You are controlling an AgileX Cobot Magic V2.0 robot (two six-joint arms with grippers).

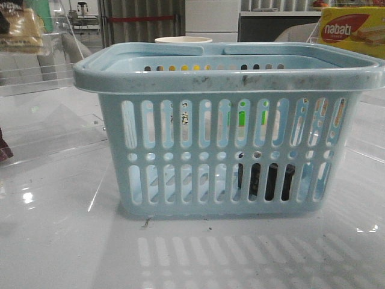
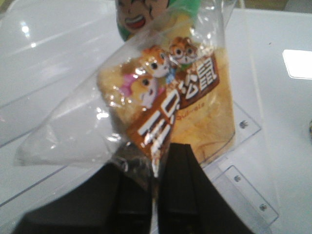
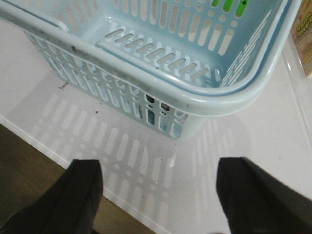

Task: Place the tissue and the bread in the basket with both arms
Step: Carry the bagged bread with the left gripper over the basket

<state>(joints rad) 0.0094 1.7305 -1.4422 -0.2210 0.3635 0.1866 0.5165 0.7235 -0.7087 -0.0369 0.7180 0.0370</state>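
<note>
The pale blue basket (image 1: 228,75) stands in the middle of the table, and its near corner (image 3: 146,83) fills the right wrist view. Through its front slots, low on the right, a black pack, the tissue (image 1: 264,180), shows inside on the floor. My left gripper (image 2: 155,156) is shut on the clear wrapper of the bread (image 2: 170,97), golden-yellow with a cartoon label. The bread (image 1: 21,27) also shows high at the far left of the front view, away from the basket. My right gripper (image 3: 161,185) is open and empty, above the table just outside the basket's corner.
A yellow-red nabati box (image 1: 352,30) stands at the back right, past the basket's end (image 3: 304,39). A white cup (image 1: 183,40) sits behind the basket. Clear acrylic stands (image 1: 54,120) lie to the left. The table edge (image 3: 73,163) runs near my right fingers.
</note>
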